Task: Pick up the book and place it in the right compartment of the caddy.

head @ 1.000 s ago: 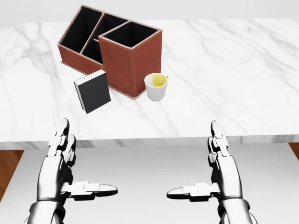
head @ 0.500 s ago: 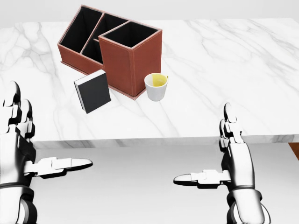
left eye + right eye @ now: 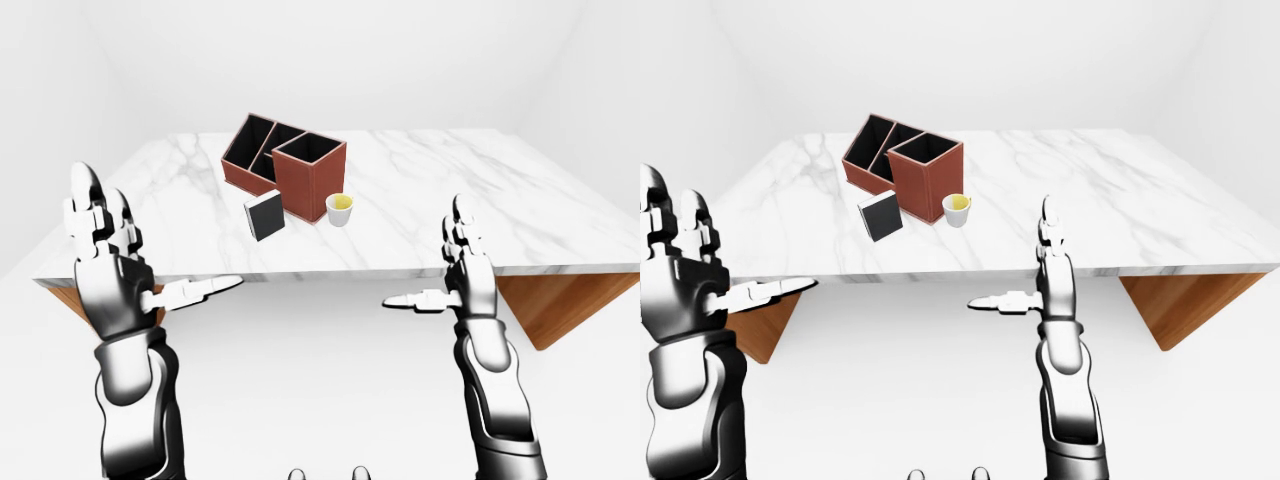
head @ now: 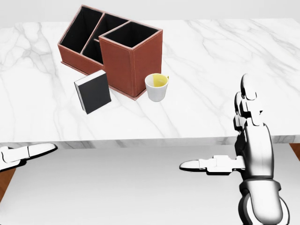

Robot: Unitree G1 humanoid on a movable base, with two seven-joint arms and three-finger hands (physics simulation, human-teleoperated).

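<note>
A dark book point(image 4: 93, 91) stands upright on the marble table point(image 4: 234, 56), by itself in front of the red-brown caddy point(image 4: 119, 68). The caddy has two narrow black-lined compartments on its left and a taller square one point(image 4: 130, 35) on its right. Both hands hover below the table's near edge, well short of the book. My left hand point(image 3: 150, 245) is open with fingers raised and thumb out; in the head view only its thumb point(image 4: 23, 152) shows. My right hand point(image 4: 218, 131) is open too, fingers upright, holding nothing.
A white mug point(image 4: 156, 86) with a yellow inside stands just right of the caddy's tall compartment. Wooden supports point(image 3: 545, 305) show under the table's corners. White floor and walls surround the table.
My left hand has swung left and up, nearly leaving the head view. The right hand has drifted right and risen. Book, caddy and mug have not moved.
</note>
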